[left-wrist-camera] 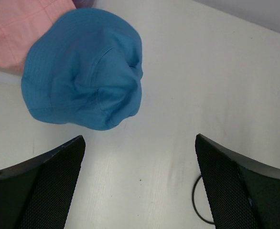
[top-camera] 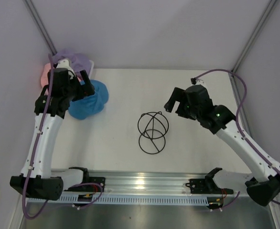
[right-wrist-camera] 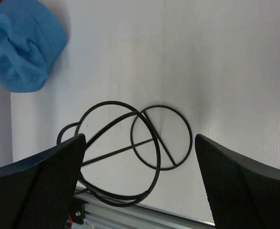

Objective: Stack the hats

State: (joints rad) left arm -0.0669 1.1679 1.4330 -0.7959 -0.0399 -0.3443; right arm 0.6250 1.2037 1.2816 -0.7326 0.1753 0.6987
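open left gripper (left-wrist-camera: 140,138) hovers just by the blue hat (left-wrist-camera: 82,71).

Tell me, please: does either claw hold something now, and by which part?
Nothing is held. The left claw stands open, the blue hat lying just beyond its fingers. The right claw also stands open, above the black wire stand.

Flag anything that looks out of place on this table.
The wire stand stands upright mid-table. The blue hat lies crumpled beside the pink hat and purple hat, not stacked.
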